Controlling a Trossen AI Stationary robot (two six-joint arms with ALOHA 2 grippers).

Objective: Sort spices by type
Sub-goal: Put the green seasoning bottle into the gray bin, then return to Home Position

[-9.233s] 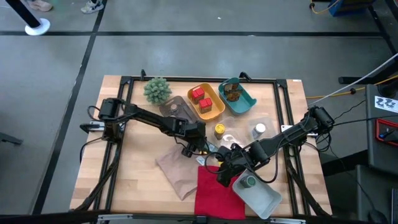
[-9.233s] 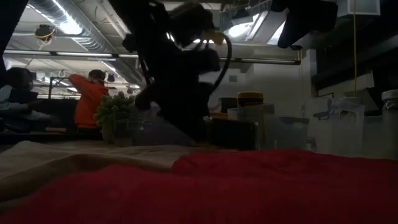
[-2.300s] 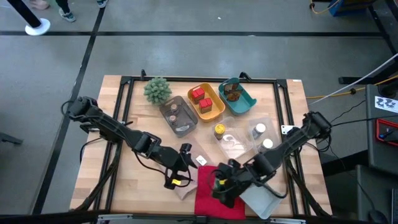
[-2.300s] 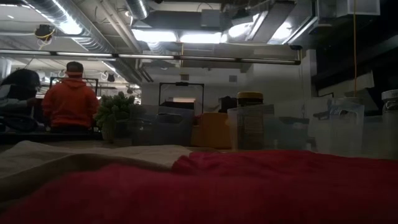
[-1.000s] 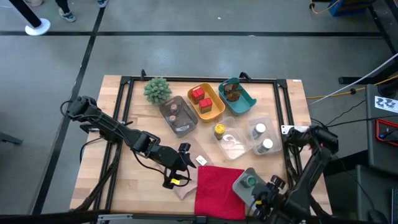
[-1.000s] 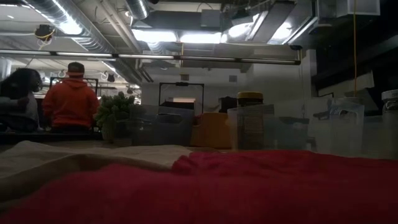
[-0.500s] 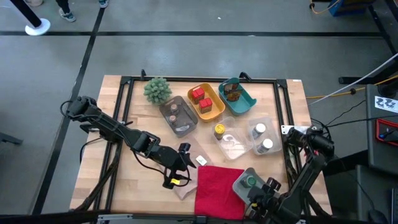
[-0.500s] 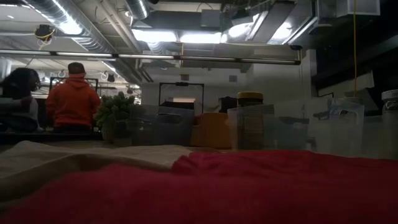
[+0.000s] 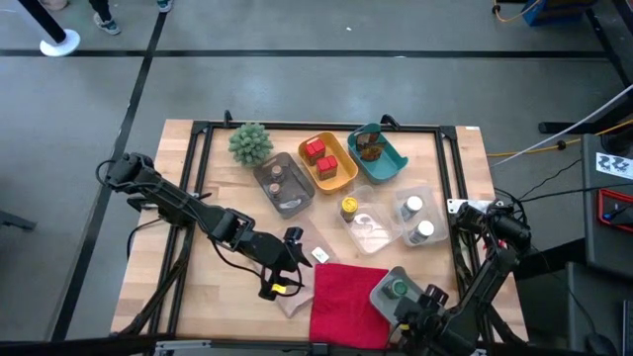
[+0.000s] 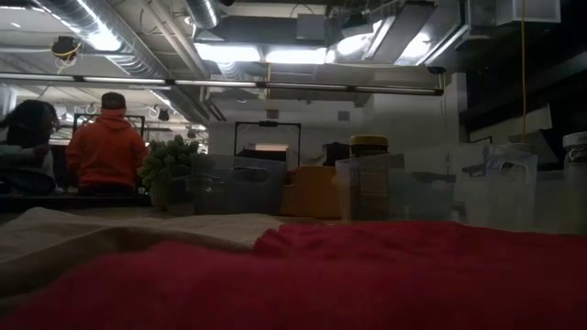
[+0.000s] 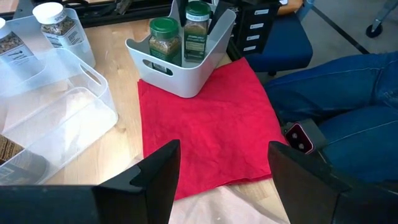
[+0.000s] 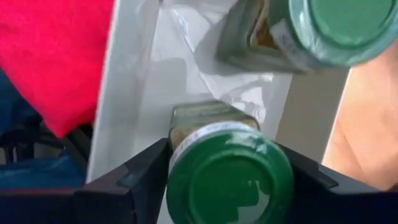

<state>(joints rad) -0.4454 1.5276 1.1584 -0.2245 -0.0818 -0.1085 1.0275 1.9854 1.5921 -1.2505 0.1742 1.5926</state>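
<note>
A white tray stands on the near right of the table, partly on a red cloth. In it stands one green-capped jar, and my right gripper is shut on a second green-capped jar beside it. My left gripper hovers open over the cloth's left edge, touching nothing. Red tins sit in an orange tray. Brown jars sit in a teal tray. White-capped jars stand in a clear tray, with a yellow-capped jar beside it. My right gripper pinches the second green-capped jar just under its cap, one finger on each side. The fingers come from above, pointing down. The jar stands upright inside the white tray; whether its base touches the tray floor I cannot tell.
A grey tray with jars and a spiky green plant are at the far left. A tan cloth lies under the red one. A person in blue trousers sits at the near edge. Bare wood shows on the left.
Over the last half second my left gripper has stayed where it was, while my right gripper has moved a little. Before that, my right gripper moved from over the red cloth toward the table's near right corner, to the white tray.
</note>
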